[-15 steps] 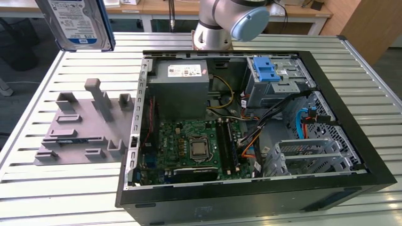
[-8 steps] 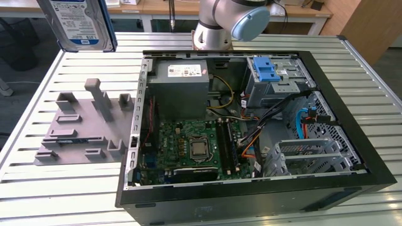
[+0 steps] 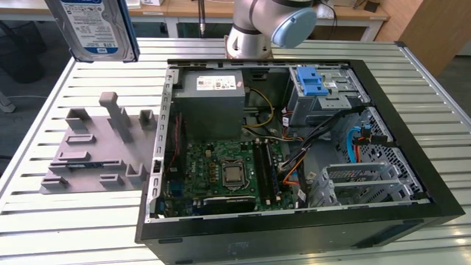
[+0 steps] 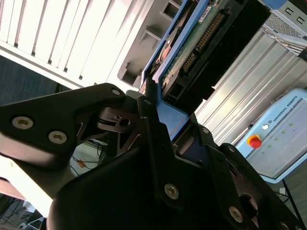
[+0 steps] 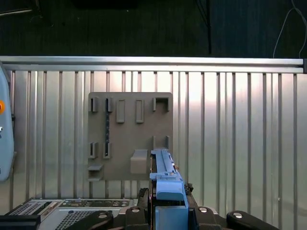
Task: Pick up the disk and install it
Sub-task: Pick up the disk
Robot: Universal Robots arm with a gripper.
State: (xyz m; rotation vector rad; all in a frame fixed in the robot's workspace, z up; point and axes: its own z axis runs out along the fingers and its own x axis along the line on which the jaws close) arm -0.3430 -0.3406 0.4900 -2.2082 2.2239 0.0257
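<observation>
The disk (image 3: 99, 27), silver with a blue-and-white label and blue rails, hangs upright high above the table's far corner at the exterior view's left. In the second wrist view my gripper (image 4: 168, 114) is shut on the disk (image 4: 201, 43), its black fingers (image 4: 148, 103) clamped against the blue rail, with the green circuit board and connector side showing. The first wrist view has the disk (image 5: 163, 172) edge-on, rising from the gripper (image 5: 165, 213) over the grey fixture plate (image 5: 129, 134).
An open computer case (image 3: 383, 221) lies on the slatted table, with a drive cage topped by a blue bracket (image 3: 312, 83), a grey power supply (image 3: 213, 105) and a motherboard (image 3: 228, 171). The grey fixture plate (image 3: 96, 149) sits beside it. The arm's base (image 3: 265, 25) stands behind.
</observation>
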